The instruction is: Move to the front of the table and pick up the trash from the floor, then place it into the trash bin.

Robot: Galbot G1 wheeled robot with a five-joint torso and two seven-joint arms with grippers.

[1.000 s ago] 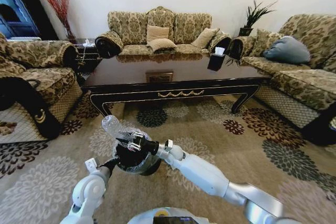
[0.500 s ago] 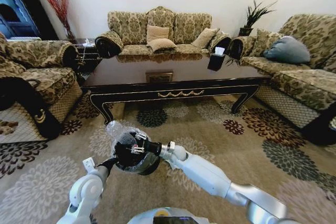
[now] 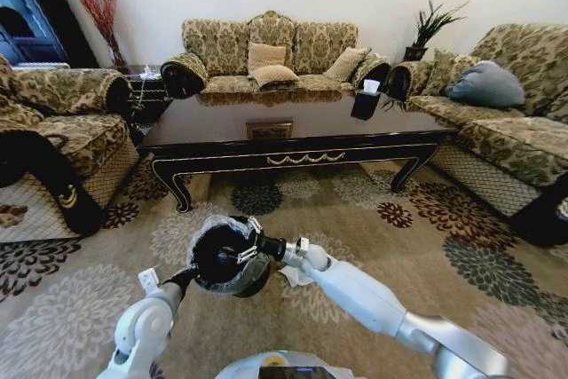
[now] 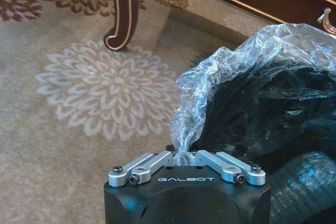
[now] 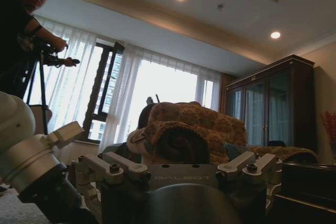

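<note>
At 6 o'clock from the table, on the carpet: deposit step under way. Left gripper clamped on the liner of the trash bin, holding it raised. Right gripper at the bin mouth, fingers spread, empty. Bottle now inside; half a second earlier, still tilted at the rim. Next: withdraw right arm, collect white paper at 3 o'clock of bin.

Head camera looks forward and down from above across the carpet to the table. Left wrist camera sits close behind the trash bin, facing the table leg. Right wrist camera faces upward toward the ceiling. Head and left wrist views share bin and table.
</note>
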